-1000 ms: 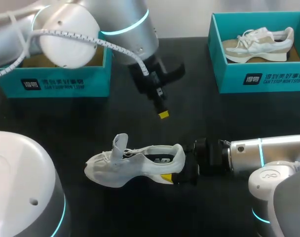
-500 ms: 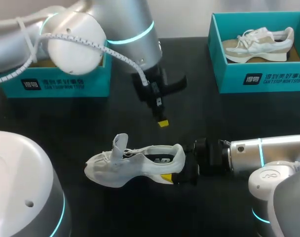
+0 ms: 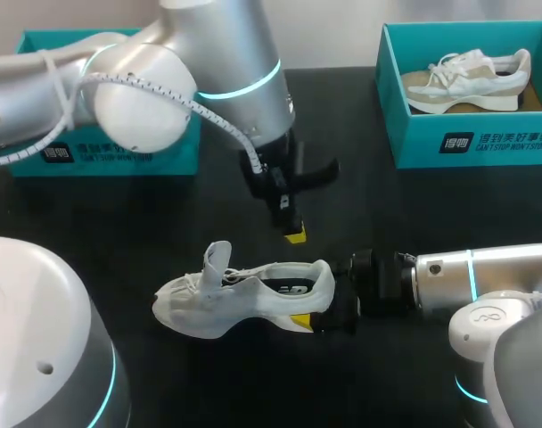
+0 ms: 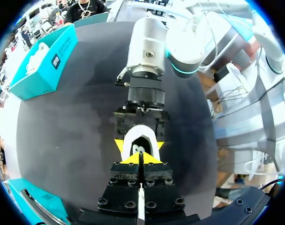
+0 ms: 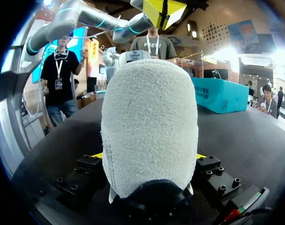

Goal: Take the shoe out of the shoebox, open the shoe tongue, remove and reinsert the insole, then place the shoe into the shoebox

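Bright, even light; pale sheen across the dark table [image 4: 77, 140].

White shoe [image 3: 244, 299], tongue pulled up, toe toward the tabletop's left edge, near front middle, teal shoebox [image 3: 119, 153] at far left corner

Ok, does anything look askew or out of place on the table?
Nothing stands out. The white shoe stands upright on its sole, tongue raised, heel clamped in the right gripper. The left gripper hangs shut above it. The tan shoe sits in its shoebox.
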`<state>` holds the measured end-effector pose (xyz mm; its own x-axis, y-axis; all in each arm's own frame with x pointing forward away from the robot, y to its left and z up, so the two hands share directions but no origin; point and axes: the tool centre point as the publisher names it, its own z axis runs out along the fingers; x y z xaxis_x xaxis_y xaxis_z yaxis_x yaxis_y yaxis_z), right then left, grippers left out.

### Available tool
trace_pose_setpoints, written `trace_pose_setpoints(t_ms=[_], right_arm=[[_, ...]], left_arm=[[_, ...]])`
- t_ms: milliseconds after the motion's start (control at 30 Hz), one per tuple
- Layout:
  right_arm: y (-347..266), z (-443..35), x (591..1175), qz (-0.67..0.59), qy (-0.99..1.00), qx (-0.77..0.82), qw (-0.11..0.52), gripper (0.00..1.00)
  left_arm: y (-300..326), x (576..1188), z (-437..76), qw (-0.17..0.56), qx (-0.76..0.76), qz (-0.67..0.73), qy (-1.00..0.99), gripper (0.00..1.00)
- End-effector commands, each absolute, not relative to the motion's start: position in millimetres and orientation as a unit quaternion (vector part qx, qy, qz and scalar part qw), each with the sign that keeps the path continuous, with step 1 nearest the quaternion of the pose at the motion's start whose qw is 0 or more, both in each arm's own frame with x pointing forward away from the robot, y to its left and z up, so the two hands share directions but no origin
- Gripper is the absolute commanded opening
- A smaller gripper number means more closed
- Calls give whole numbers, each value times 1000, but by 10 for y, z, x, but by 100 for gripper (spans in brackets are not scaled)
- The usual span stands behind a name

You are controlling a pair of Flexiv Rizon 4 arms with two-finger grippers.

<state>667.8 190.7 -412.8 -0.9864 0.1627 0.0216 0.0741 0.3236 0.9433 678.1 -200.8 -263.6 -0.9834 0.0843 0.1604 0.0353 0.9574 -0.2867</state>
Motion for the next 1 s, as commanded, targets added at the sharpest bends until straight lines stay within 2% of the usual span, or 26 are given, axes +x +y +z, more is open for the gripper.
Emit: trace_pose_setpoints(t_ms=[33,200,333,767,1000], right_arm=[[1909,-4115,6680,574,815,73,38,0],[1909,-4115,6680,574,815,73,38,0],[1909,-4115,6680,574,815,73,38,0],[1909,-4115,6680,574,815,73,38,0],[1909,-4115,6680,574,815,73,38,0]], left_arm=[[-1977,6767,-2632,84,-30,145,-985,0],[-1937,6622,-2885,79,-73,144,-984,0],[-1918,6603,-3096,115,-84,140,-980,0],[-1854,6581,-3058,118,-94,136,-979,0],[-1924,6569,-3308,136,-121,130,-975,0]])
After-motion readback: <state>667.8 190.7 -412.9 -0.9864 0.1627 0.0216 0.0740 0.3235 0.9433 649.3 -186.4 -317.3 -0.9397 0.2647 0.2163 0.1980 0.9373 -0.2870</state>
